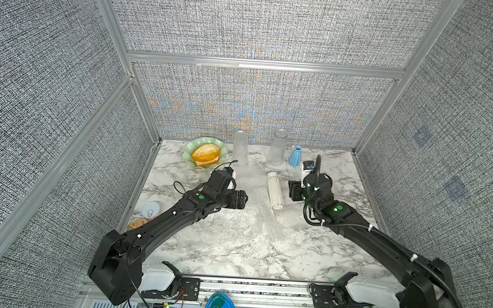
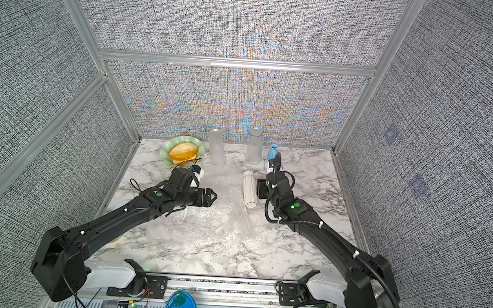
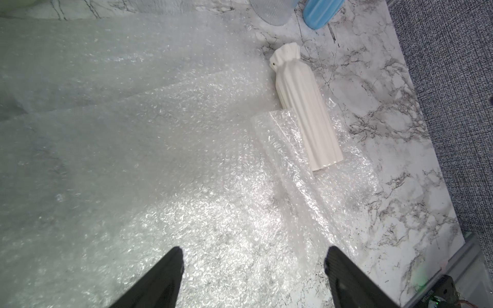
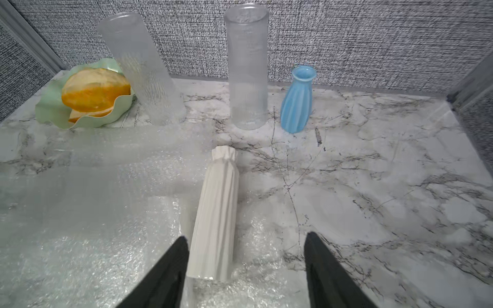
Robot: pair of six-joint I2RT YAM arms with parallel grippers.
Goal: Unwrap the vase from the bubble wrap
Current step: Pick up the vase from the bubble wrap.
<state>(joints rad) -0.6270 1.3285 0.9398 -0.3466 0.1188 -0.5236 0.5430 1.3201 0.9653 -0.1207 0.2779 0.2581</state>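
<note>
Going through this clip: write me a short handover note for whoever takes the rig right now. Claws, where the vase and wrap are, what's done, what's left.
Left claw: open, empty, over the bubble wrap.
Right claw: open, holding nothing; the white vase lies on its side on the table to the claw's left.
The vase is bare, its base end resting on a corner of the wrap, which is spread flat across the marble table.
Done: the unwrapping.
Left: probably only backing both arms off; standing the vase up is optional.
</note>
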